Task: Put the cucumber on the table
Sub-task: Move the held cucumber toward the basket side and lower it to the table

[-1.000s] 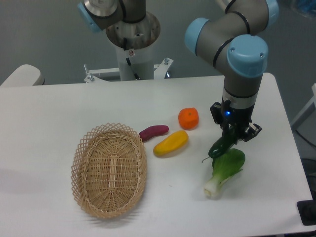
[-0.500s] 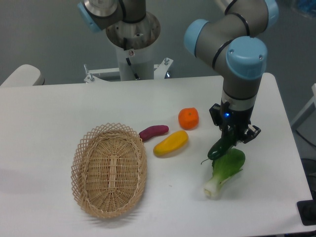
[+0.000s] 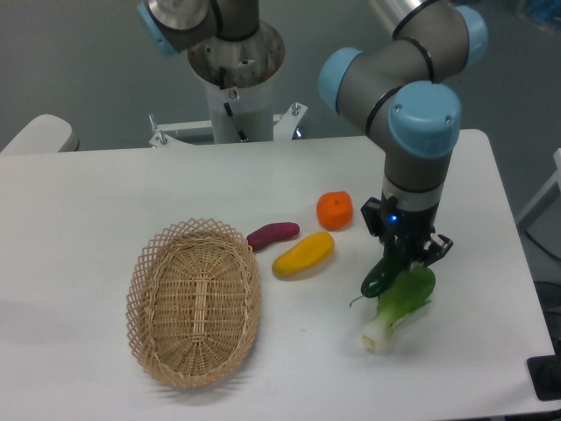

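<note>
Your claw (image 3: 396,260) is drifting left and slightly lower than a second ago, still pinching the cucumber (image 3: 382,274), which is hanging tilted from its fingers, stem tail trailing down-left. The cucumber is sitting just beside the bok choy (image 3: 399,303), whose leaf is lying directly below-right of the claw; you cannot tell whether they are touching. Left of the claw you are seeing the yellow fruit (image 3: 303,253), purple piece (image 3: 273,234) and orange (image 3: 335,210); the basket (image 3: 194,303) is lying well beyond. Bare table (image 3: 316,351) is showing below-left; the table edge is running near on the right.
</note>
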Motion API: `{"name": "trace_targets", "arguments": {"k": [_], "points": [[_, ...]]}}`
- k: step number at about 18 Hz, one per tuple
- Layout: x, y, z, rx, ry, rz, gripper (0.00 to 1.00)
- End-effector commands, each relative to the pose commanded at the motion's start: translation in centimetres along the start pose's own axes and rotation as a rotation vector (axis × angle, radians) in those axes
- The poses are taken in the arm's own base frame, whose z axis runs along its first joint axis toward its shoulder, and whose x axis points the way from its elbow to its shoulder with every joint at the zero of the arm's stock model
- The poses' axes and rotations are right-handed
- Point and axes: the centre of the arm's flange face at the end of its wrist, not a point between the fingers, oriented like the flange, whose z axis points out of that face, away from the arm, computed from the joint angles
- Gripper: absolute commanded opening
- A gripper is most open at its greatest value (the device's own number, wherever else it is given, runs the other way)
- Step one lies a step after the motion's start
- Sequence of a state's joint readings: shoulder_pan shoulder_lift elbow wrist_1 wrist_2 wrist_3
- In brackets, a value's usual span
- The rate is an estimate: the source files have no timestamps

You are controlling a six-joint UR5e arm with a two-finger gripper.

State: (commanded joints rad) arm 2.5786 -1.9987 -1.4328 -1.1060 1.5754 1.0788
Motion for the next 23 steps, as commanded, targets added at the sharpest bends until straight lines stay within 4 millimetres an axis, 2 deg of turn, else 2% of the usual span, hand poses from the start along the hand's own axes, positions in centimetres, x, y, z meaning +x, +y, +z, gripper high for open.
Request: {"name": "trace_targets", "arguments": {"k": [4, 9, 12, 14, 18, 23], "points": [[0.5, -1.1, 1.3, 0.000, 0.009, -0.106, 0.18], [1.9, -4.3, 5.6, 0.023, -0.006, -0.290, 0.19], [3.3, -5.6, 8.0, 0.003, 0.021, -0.298, 0.19], [3.7, -5.7, 9.4, -0.012, 0.039, -0.291, 0.23], [5.2, -6.0, 11.9, -0.039, 0.068, -0.260, 0.24], [6.4, -6.1, 13.7, -0.063, 0.090, -0.244, 0.26]]}}
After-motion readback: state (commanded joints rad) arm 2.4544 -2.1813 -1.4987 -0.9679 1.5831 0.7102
